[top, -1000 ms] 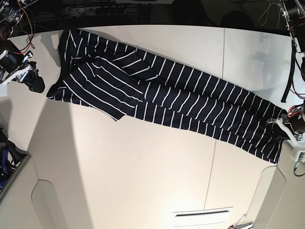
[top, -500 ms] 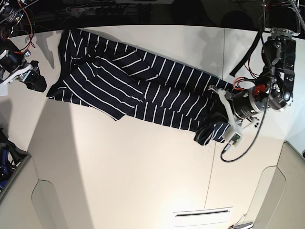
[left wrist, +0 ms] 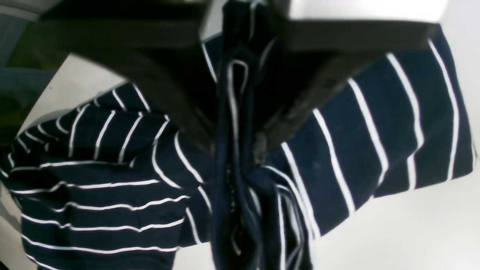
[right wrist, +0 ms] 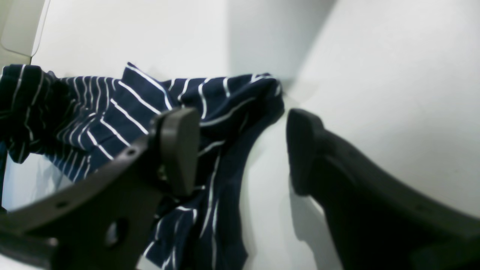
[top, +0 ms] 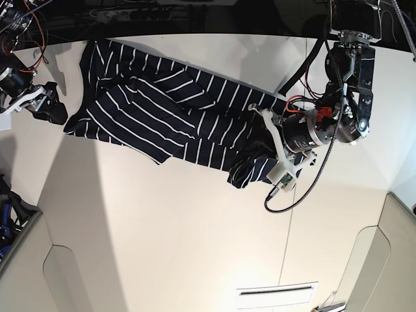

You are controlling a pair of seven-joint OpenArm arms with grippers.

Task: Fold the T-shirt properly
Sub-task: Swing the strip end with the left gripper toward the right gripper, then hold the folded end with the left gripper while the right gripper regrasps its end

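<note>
Left arm: reaches in from the far right of the base view, bent at the elbow, wrist turned low over the table with cables looping under it.
Left gripper: fingers a little apart, a bunched fold of the shirt pinched between them and hanging through.
Right arm: only its end shows at the left edge of the base view, near the shirt's corner.
Right gripper: fingers spread wide, nothing between them; one pad lies over the cloth, the other over bare table.
Shirt: dark with thin white stripes, stretched in a long band from the far left corner toward the middle, its near end folded back and lifted by the left gripper.
Table: pale, smooth, with seams between panels.
Room: dark strip with wires beyond the far edge.
</note>
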